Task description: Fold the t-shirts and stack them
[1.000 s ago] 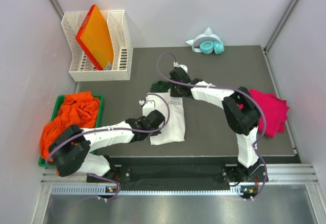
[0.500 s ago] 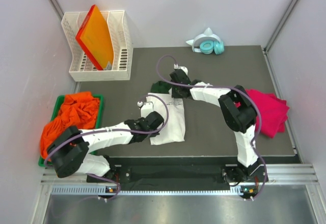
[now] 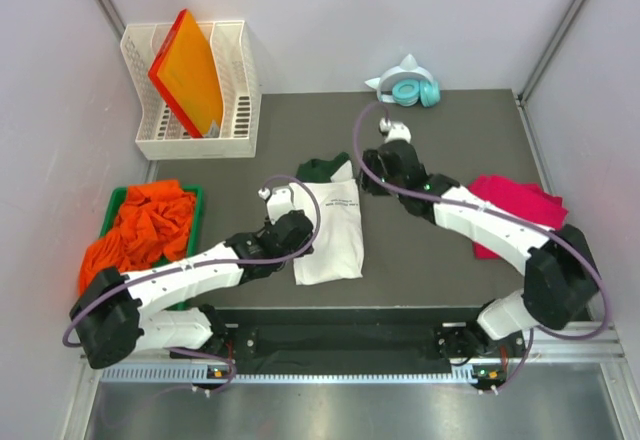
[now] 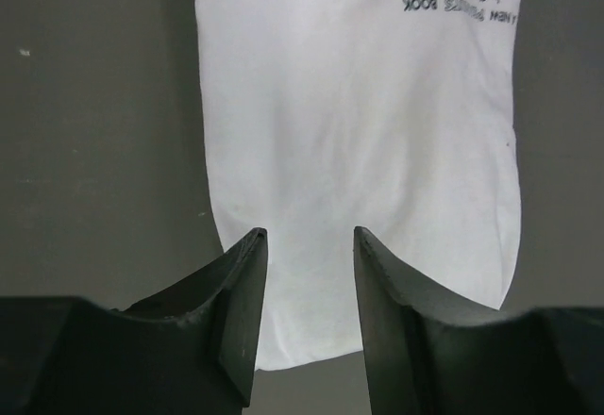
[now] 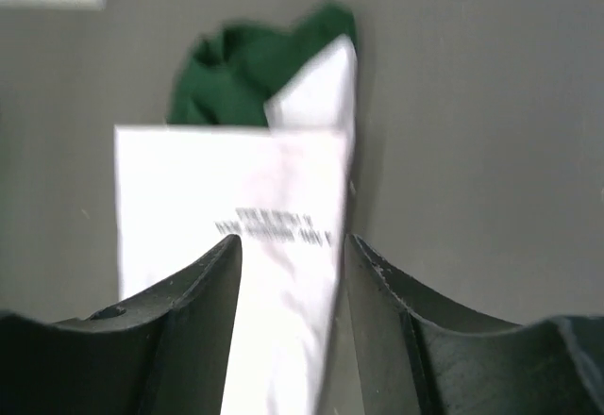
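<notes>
The folded white t-shirt [image 3: 330,238] lies flat on the surface [image 3: 440,140], green cloth [image 3: 320,168] (bunched) at its far end. The left tool [image 4: 309,236] and the right tool [image 5: 288,240] hover above it, both parted and empty

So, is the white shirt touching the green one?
Touching. The right wrist view shows the white shirt overlapping the green shirt, its top edge lying right over the green cloth. The top view agrees.
</notes>
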Controlling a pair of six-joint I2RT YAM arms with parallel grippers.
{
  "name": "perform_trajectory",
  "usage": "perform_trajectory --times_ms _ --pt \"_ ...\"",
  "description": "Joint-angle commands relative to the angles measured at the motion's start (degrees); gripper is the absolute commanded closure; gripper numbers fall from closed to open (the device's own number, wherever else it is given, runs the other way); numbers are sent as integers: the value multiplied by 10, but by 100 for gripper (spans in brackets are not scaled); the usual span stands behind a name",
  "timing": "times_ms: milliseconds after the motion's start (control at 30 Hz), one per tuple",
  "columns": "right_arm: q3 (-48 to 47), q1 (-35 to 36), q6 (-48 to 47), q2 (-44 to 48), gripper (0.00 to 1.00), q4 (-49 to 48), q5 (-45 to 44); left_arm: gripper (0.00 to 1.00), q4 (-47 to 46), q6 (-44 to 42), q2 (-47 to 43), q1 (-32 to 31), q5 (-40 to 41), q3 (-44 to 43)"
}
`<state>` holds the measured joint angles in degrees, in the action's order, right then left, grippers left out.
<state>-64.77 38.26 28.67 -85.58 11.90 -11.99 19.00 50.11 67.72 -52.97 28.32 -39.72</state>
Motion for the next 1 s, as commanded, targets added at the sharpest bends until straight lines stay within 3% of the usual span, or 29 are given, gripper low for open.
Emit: perform_trajectory --times_ms 0,167,500,733,967 --pt "138 30 26 51 53 -6 27 55 -27 47 -20 -5 -13 47" --pt "240 73 58 98 52 -19 29 54 -31 71 -20 -15 -5 65" --pt "278 164 85 154 32 4 -36 49 44 91 -11 -53 46 37" --pt "285 202 106 183 32 24 -54 49 81 98 -10 -64 63 21" --pt "312 233 129 157 35 9 -49 50 82 104 0 -67 59 21"
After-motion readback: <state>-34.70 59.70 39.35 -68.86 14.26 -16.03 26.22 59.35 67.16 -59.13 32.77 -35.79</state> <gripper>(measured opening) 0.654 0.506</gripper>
